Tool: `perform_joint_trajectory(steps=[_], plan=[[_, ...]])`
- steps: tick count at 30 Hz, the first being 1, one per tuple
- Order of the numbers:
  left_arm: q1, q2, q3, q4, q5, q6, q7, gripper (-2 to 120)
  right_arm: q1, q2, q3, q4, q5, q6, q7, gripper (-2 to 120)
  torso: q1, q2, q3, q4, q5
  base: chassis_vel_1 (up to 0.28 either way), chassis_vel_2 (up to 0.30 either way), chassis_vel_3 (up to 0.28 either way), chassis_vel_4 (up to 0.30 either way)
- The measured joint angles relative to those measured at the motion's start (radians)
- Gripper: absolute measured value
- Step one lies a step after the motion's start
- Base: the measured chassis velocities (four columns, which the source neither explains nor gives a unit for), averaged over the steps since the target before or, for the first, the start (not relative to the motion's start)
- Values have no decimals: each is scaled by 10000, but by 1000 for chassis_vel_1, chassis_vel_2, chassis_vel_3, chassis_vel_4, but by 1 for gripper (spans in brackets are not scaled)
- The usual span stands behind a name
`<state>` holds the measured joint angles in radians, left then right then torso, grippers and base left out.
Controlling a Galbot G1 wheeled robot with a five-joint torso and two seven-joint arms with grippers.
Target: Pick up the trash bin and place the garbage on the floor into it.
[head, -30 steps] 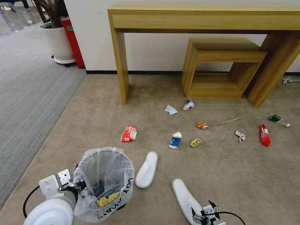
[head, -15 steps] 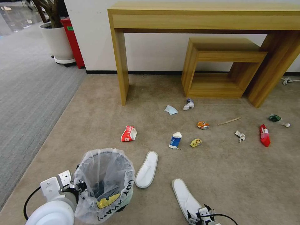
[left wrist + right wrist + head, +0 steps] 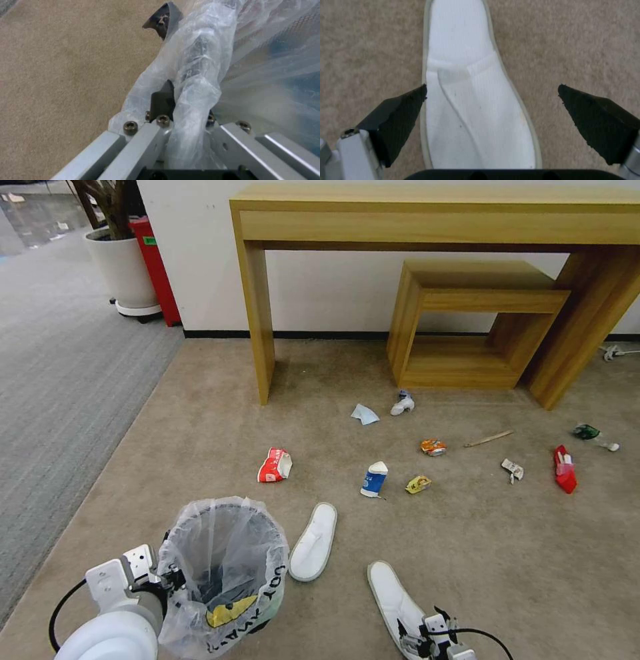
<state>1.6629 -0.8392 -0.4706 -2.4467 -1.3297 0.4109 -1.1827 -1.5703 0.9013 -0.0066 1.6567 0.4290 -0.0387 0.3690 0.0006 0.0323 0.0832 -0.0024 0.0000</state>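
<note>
The trash bin (image 3: 223,573), black with a translucent lettered bag, is at the lower left of the head view. My left gripper (image 3: 170,577) is shut on its rim, and the left wrist view shows the left gripper (image 3: 180,37) pinching rim and bag. My right gripper (image 3: 423,625) hangs open over the toe end of the near white slipper (image 3: 393,597). In the right wrist view the right gripper (image 3: 492,86) straddles that slipper (image 3: 470,105) without touching it. On the beige floor (image 3: 467,540) also lie a second slipper (image 3: 313,542), a red cup (image 3: 275,465) and a blue-white carton (image 3: 374,479).
Farther off lie an orange can (image 3: 433,447), a wooden stick (image 3: 489,438), a tissue (image 3: 365,414), a red wrapper (image 3: 565,469) and a green-labelled bottle (image 3: 590,433). A wooden desk (image 3: 257,313) and a low shelf (image 3: 467,323) stand at the wall. Grey carpet (image 3: 60,373) lies left.
My right gripper has shifted slightly left and stays over the near slipper. The bin and left gripper have sunk a little in the view.
</note>
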Motion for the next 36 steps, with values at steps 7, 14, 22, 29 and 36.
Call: perform_joint_trajectory(steps=[7,14,22,29,36], plan=[[76,-31,17,-6,91,-22,53,1,346,198,-203,-530,-41,112,-87,100,0,0,0,0,-1,0,0,0,0],[119,-83,62,-6,193,-53,100,1,615,418,-370,-929,-68,153,-130,100,0,0,0,4,-18,0,0,0,0],[89,-39,134,15,282,-73,134,1,579,494,-401,-988,-97,179,-107,86,0,2,-1,6,-17,0,0,0,0],[93,-44,226,43,404,-71,159,1,500,504,-347,-934,-95,260,-135,63,1,1,-1,3,-7,0,0,0,0],[195,-50,176,1,509,-72,191,1,396,524,-318,-861,138,319,-161,36,1,0,-1,1,-11,0,0,0,0]])
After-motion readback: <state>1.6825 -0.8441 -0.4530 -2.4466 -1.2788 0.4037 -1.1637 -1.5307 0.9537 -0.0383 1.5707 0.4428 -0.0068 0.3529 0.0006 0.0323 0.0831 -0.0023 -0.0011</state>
